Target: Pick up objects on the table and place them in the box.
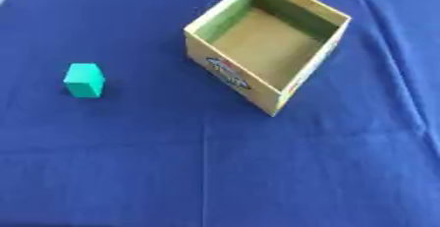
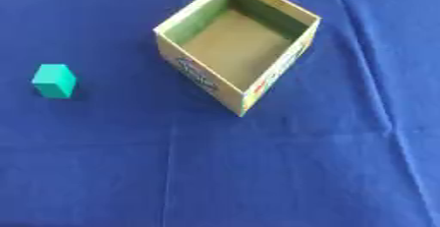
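blue cloth [image 1: 215, 172] covers the whole table, with faint fold lines running across and down its near half. neither of the robot's hands shows in either eye view, so whether their fingers are apart, together or closed on anything cannot be told, and places cannot be given relative to a hand; they are given within the view.

a small teal block [image 1: 83, 79] stands on the cloth at the left side, about mid-depth, alone and well apart from everything else. to its right, in the far middle of the table, sits an open yellow cardboard box [image 1: 230, 71], turned so one corner points toward the near edge. its inside walls look green, its floor is plain brown and nothing lies in it. a printed label marks the outer wall that faces the block. block and box do not touch.
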Controlling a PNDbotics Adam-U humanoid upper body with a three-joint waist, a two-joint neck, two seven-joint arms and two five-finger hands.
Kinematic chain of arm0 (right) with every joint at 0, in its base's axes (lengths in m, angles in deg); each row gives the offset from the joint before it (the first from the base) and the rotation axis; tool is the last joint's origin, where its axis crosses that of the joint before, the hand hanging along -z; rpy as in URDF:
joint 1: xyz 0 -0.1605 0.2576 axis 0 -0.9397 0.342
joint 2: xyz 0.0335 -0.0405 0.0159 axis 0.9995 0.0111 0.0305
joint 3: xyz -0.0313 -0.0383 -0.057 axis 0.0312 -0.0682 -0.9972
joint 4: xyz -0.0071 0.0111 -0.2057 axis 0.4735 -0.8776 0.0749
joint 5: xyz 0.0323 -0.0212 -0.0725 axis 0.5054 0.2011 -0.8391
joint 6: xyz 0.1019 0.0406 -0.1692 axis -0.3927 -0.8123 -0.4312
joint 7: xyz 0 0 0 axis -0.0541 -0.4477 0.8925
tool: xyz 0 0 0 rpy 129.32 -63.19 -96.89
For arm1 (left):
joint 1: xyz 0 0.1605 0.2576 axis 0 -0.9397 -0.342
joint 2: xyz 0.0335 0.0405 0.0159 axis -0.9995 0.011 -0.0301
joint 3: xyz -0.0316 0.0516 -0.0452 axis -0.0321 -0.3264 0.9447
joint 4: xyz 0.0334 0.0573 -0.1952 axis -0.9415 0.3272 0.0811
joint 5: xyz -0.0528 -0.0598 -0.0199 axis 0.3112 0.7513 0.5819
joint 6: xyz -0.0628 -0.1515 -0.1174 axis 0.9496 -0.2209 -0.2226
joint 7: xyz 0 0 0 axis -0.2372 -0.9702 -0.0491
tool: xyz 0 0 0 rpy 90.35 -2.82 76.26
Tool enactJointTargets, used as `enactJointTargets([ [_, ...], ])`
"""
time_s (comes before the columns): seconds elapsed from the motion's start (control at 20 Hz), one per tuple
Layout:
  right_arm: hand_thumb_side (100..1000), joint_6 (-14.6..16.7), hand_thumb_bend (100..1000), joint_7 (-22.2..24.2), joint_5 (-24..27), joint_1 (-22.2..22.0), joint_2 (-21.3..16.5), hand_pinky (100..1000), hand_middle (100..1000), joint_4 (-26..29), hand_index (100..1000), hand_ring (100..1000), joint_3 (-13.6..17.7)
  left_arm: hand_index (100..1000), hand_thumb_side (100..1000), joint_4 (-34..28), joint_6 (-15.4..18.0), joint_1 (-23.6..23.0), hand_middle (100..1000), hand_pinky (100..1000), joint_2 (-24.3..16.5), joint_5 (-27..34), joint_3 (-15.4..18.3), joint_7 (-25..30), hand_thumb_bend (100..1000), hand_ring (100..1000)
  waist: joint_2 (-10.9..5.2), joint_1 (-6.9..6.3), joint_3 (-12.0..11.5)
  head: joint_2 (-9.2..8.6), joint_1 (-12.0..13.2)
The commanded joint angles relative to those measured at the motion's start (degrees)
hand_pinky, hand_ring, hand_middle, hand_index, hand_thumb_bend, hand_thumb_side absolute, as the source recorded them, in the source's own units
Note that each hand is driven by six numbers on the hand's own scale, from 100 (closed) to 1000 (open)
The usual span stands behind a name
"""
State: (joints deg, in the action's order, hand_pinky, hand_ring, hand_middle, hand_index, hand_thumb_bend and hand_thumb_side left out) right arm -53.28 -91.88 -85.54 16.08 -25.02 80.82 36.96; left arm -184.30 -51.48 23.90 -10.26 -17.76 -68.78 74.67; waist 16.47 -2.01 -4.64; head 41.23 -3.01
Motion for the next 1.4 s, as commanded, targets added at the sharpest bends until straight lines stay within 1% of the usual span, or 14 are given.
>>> enactJointTargets([
  [0.05, 951, -0.2, 100, 0.0, 0.0, 0.0, -2.2, 736, 608, 0.8, 705, 750, 0.6, 969, 1000, 1.7, -2.6, 2.9, 857, 808, -5.8, -2.7, -2.8, 2.4, 100, 811, -1.46, -0.12, -0.1, 0.35, -0.4],
  [0.3, 952, -0.2, 100, 0.5, 0.1, -0.1, -2.4, 736, 607, 0.8, 705, 750, 0.3, 1000, 1000, 8.1, -6.5, 7.4, 882, 844, -12.3, -6.8, -9.3, 6.4, 100, 858, -1.71, -0.43, 0.2, 0.12, -0.4],
  [0.35, 954, -0.2, 100, 0.6, 0.1, -0.1, -2.4, 736, 607, 0.8, 705, 750, 0.2, 1000, 1000, 9.3, -6.9, 8.5, 887, 851, -13.6, -7.5, -10.5, 7.2, 116, 868, -1.74, -0.41, 0.3, 0.18, -0.4],
  [0.45, 956, -0.1, 100, 0.7, 0.2, 0.0, -2.5, 736, 607, 0.8, 705, 750, 0.2, 1000, 1000, 11.9, -6.6, 10.4, 898, 867, -16.1, -9.1, -13.1, 8.8, 221, 889, -1.76, -0.29, 0.5, 0.22, -0.3],
  [0.5, 959, -0.1, 100, 0.7, 0.3, 0.1, -2.5, 736, 607, 0.8, 705, 750, 0.1, 1000, 1000, 13.1, -6.0, 11.3, 906, 879, -17.4, -9.9, -14.4, 9.5, 299, 904, -1.72, -0.21, 0.7, 0.13, -0.2],
  [0.6, 961, 0.0, 100, 0.9, 0.4, 0.1, -2.5, 736, 607, 0.8, 705, 750, 0.0, 1000, 1000, 15.7, -4.6, 13.0, 908, 888, -20.0, -11.5, -17.0, 11.1, 411, 916, -1.64, 0.0, 1.0, -0.12, -0.1],
  [0.7, 961, 0.1, 100, 1.0, 0.5, 0.3, -2.4, 736, 607, 0.8, 705, 750, -0.1, 1000, 1000, 17.5, -3.0, 14.4, 912, 897, -22.7, -13.1, -19.1, 12.8, 484, 927, -1.53, 0.21, 1.3, -0.44, 0.1],
  [0.75, 961, 0.1, 100, 1.1, 0.6, 0.5, -2.3, 736, 606, 0.8, 705, 750, -0.2, 1000, 1000, 18.1, -2.2, 14.8, 912, 899, -24.0, -14.0, -19.7, 13.6, 499, 930, -1.46, 0.29, 1.5, -0.57, 0.3],
  [0.8, 961, 0.2, 100, 1.2, 0.7, 0.6, -2.2, 736, 606, 0.8, 704, 750, -0.3, 1000, 1000, 18.6, -1.4, 15.2, 910, 902, -25.3, -14.8, -20.2, 14.4, 557, 934, -1.36, 0.34, 1.7, -0.72, 0.5],
  [0.85, 961, 0.3, 100, 1.4, 0.8, 0.8, -2.1, 737, 606, 0.8, 704, 750, -0.5, 1000, 1000, 19.3, -0.5, 15.6, 912, 904, -26.0, -15.6, -20.7, 15.3, 567, 938, -1.26, 0.39, 1.9, -0.89, 0.6],
  [1.0, 965, 0.4, 100, 1.7, 0.9, 0.9, -2.1, 737, 605, 0.8, 703, 750, -0.6, 1000, 1000, 22.6, 1.8, 16.9, 913, 919, -26.1, -18.1, -22.0, 17.8, 610, 951, -1.05, 0.51, 2.1, -1.22, 0.7],
  [1.2, 966, 0.5, 100, 1.9, 1.0, 1.0, -2.1, 737, 604, 0.8, 703, 750, -0.7, 1000, 1000, 27.7, 3.5, 18.3, 939, 944, -25.1, -21.4, -24.0, 21.1, 722, 971, -0.75, 0.6, 2.3, -1.47, 0.9],
  [1.25, 965, 0.5, 100, 1.9, 1.0, 1.0, -2.1, 737, 603, 0.8, 702, 750, -0.7, 1000, 993, 28.6, 4.0, 18.5, 950, 950, -24.8, -22.2, -24.2, 21.9, 758, 975, -0.69, 0.59, 2.3, -1.52, 0.8],
  [1.4, 963, 0.4, 100, 2.1, 1.1, 0.8, -2.2, 737, 599, 0.8, 702, 748, -0.7, 1000, 956, 29.9, 6.0, 19.0, 979, 966, -24.4, -24.6, -24.0, 24.3, 824, 989, -0.55, 0.56, 2.1, -1.62, 0.6],
])
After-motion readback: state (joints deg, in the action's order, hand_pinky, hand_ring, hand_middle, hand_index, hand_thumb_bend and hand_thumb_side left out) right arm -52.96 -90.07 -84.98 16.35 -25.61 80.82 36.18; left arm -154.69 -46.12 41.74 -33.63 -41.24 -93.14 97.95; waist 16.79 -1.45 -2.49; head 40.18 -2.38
